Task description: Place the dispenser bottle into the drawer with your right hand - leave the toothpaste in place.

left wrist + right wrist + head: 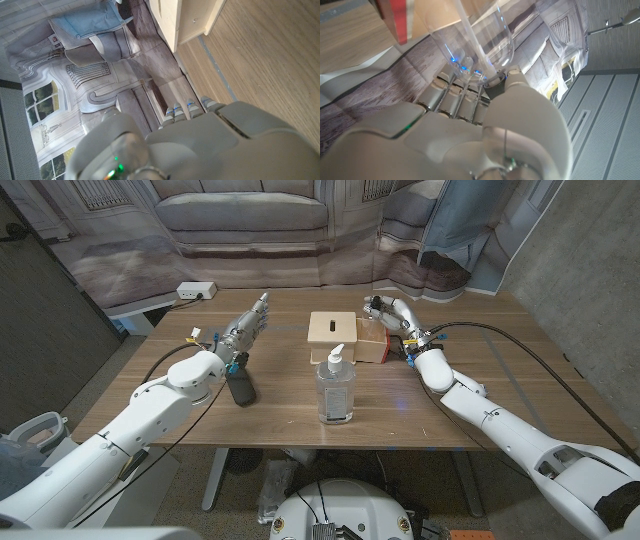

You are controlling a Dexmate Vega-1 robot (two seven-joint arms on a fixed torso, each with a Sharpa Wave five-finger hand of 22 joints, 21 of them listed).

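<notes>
One by one: finding the clear dispenser bottle (335, 388) standing upright on the bench (480, 410), a little in front of its middle and well apart from both robot hands. Seeing the wooden drawer box (333, 332) just behind it, with its red-fronted drawer open at its right side. Noting the right robot hand (386, 310) hanging at that open drawer, fingers curled around a clear plastic cup. Finding the left robot hand (247, 325) reaching out left of the drawer box, fingers straight and apart, holding nothing.
</notes>
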